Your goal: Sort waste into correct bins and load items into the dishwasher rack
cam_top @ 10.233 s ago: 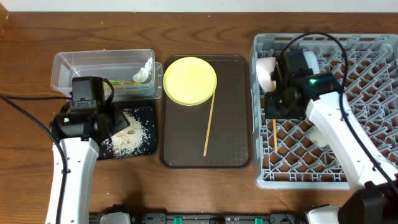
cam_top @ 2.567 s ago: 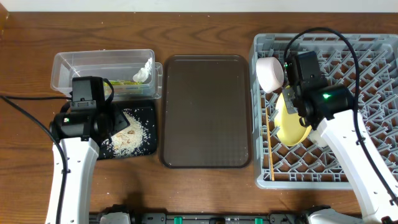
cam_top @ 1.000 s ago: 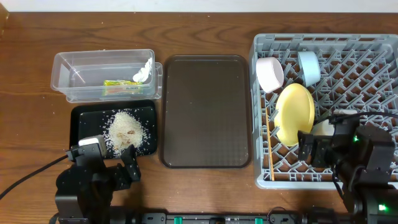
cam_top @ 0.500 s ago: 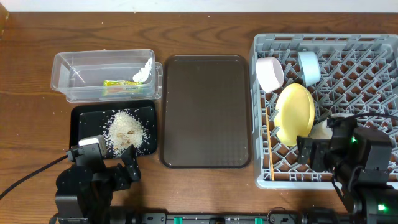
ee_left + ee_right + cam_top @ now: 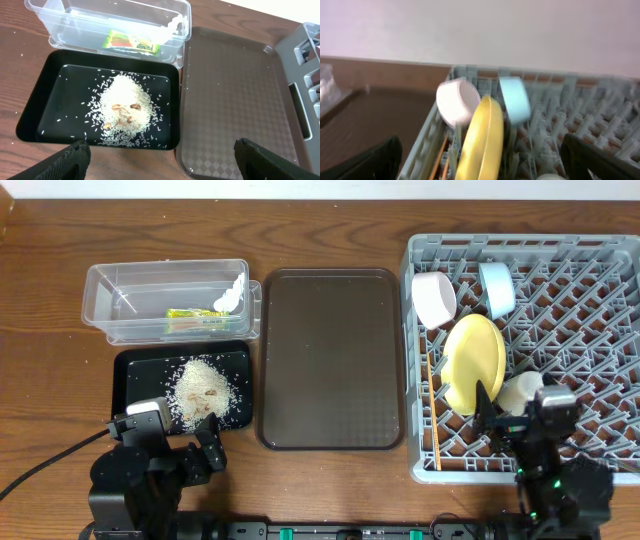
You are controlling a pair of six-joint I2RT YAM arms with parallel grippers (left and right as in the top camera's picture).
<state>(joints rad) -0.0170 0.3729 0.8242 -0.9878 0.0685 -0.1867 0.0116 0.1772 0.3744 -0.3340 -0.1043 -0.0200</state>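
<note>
The plate stands on edge in the rack, right; wrapper and tissue lie in the tub, far left; rice lies in the black tray. The left gripper and right gripper gape wide, holding nothing.

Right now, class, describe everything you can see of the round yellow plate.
The round yellow plate is plain, smooth and bare, plastic by its look. It stands on edge, tilted, among the pegs of the grey plastic dishwasher rack, near its left side. A white bowl and a light blue bowl stand just beyond it; a small pale cup sits close beside it.
</note>
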